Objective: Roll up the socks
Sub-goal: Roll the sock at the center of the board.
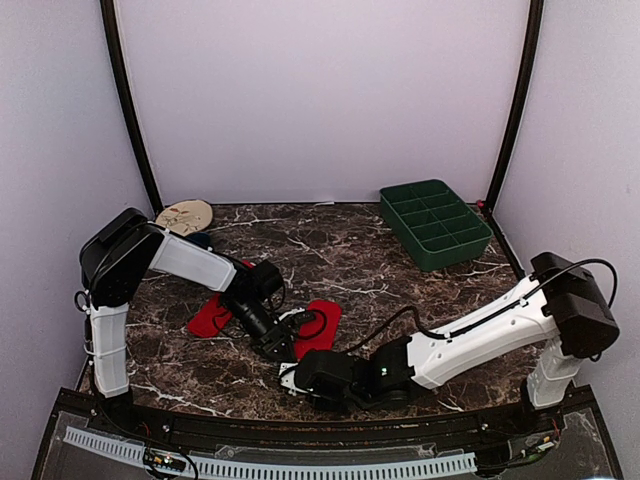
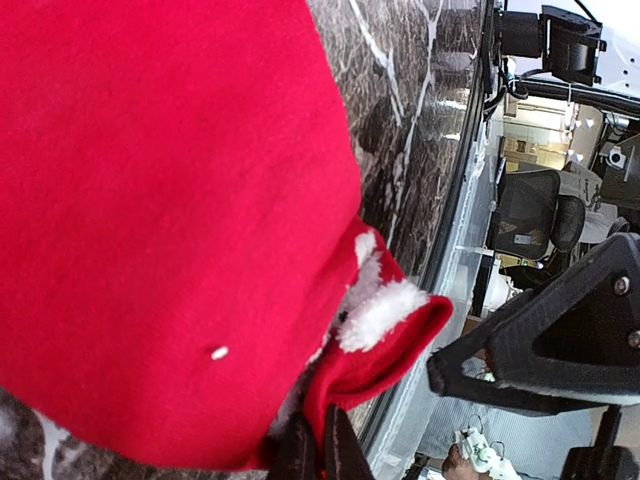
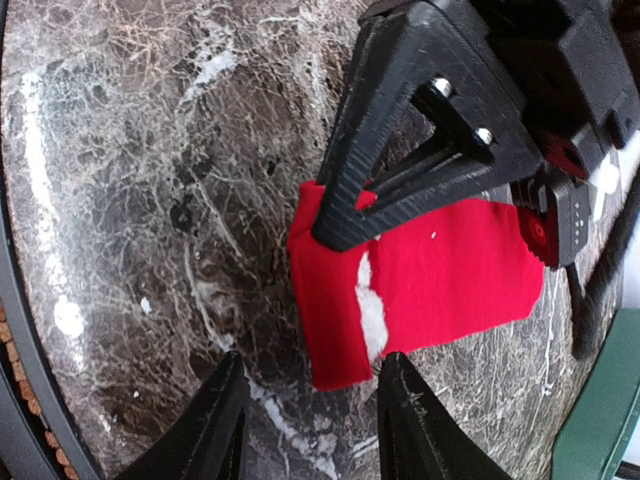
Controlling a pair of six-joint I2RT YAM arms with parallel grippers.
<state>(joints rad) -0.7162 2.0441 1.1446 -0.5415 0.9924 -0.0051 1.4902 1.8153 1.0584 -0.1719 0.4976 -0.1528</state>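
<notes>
A red sock with a white fluffy cuff (image 1: 322, 322) lies flat on the marble table near the front middle. My left gripper (image 1: 283, 348) is shut on its near edge; in the left wrist view the jaws (image 2: 320, 432) pinch the red fabric (image 2: 150, 200) just below the white patch (image 2: 385, 305). My right gripper (image 1: 293, 373) faces that end from the right, open, its fingers (image 3: 215, 420) apart on either side of the sock's corner (image 3: 340, 350) without touching it. A second, plain red sock (image 1: 208, 318) lies partly under the left arm.
A green compartment tray (image 1: 435, 222) stands at the back right. A round wooden disc (image 1: 184, 215) lies at the back left. The table's front edge rail (image 1: 300, 440) runs close in front of both grippers. Walls enclose the sides and back.
</notes>
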